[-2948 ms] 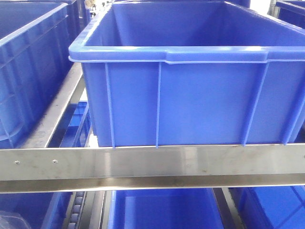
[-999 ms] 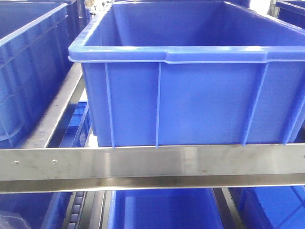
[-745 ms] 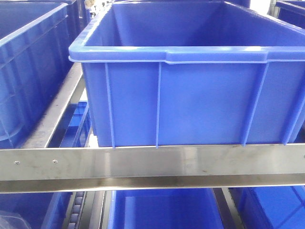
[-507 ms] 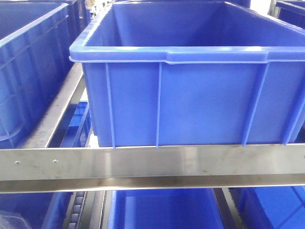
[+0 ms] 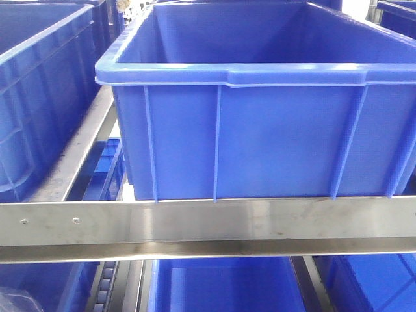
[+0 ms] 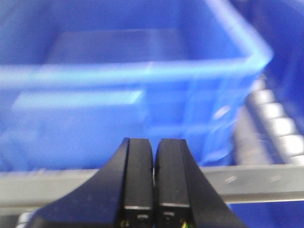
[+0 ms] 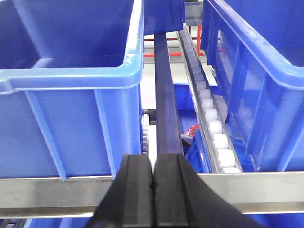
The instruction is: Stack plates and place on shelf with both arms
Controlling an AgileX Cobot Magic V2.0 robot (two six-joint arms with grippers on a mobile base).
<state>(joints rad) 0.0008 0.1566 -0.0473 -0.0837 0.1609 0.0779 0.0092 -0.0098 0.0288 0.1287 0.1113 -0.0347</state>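
No plates show in any view. The shelf's brushed steel front rail [image 5: 208, 227] runs across the front view under a big blue crate [image 5: 260, 123]. In the left wrist view, which is blurred, my left gripper [image 6: 154, 140] is shut with nothing between its black fingers, pointing at a blue crate [image 6: 118, 95] above the rail [image 6: 256, 183]. My right gripper [image 7: 153, 157] is shut too, empty, held in front of the shelf rail [image 7: 57, 192], facing the gap between two crates.
Blue crates [image 5: 39, 97] fill the shelf on both sides. A white roller track [image 7: 211, 118] and a dark divider bar [image 7: 166, 104] run back between the crates. More blue crates [image 5: 221, 286] sit on the level below.
The front view has shifted very slightly; the crates and rail look the same otherwise.
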